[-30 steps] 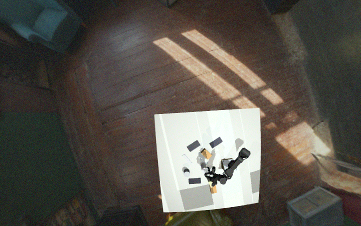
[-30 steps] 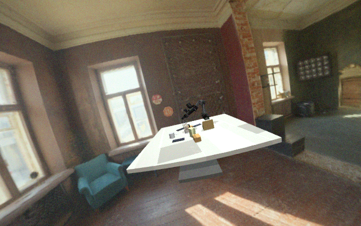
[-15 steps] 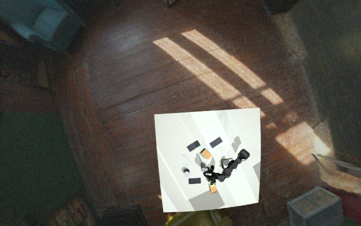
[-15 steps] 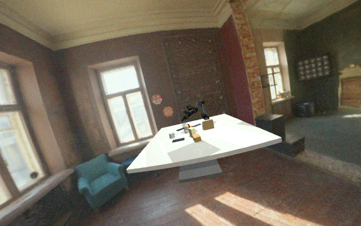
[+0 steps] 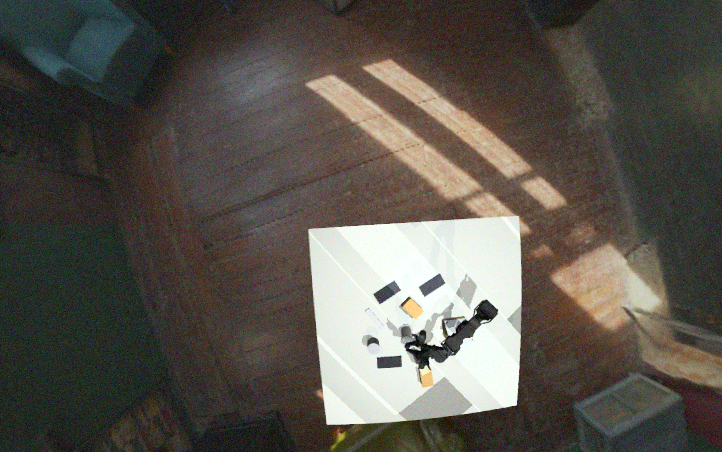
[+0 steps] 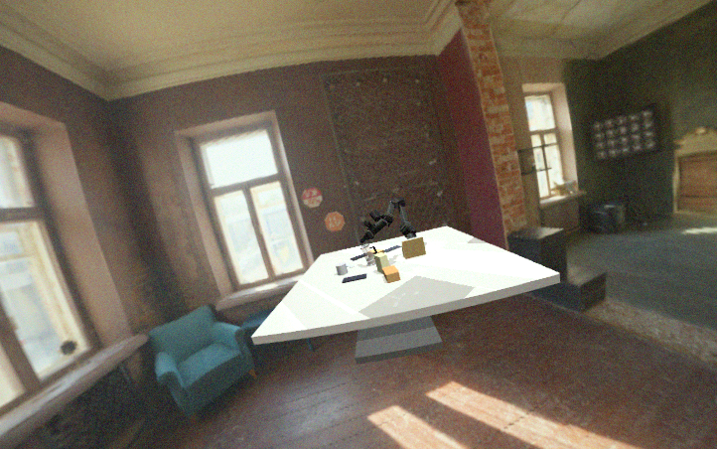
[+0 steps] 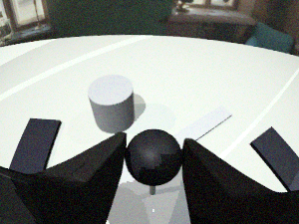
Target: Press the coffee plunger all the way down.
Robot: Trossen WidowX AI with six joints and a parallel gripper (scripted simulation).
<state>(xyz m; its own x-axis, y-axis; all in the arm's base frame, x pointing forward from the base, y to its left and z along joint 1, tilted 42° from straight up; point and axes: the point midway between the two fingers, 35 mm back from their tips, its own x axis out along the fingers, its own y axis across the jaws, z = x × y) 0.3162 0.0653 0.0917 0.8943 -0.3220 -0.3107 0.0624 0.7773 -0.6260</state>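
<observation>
My hand [image 7: 153, 160] is clamped on the black knob [image 7: 153, 155] of the coffee plunger, one dark finger [image 7: 89, 174] on each side of the ball, touching it. The press [image 7: 150, 212] sits straight below the knob in the wrist view: I can see a thin rod [image 7: 153, 189] running down from the ball to the pale round lid, so the plunger's long axis looks upright and in line with my approach, and I judge the rod is not yet fully sunk, since a short length of it shows. The push I need is straight down along that rod; any sideways lean would, I think, drag the press across the worktop [image 5: 479, 250] or tip it. From above, the press stands near the middle of the worktop, under the arm's wrist, with the single arm [image 5: 468, 327] reaching in from its base at the right. Counting what lies around it: one grey cylinder [image 7: 112, 103] just beyond the press, three dark flat slabs [image 5: 386, 291], one pale strip [image 7: 205, 124], two orange blocks [image 5: 411, 307] in the top view, and one tan box [image 6: 413, 246] in the exterior view. Whether the press body has shifted at all I cannot tell from here.
</observation>
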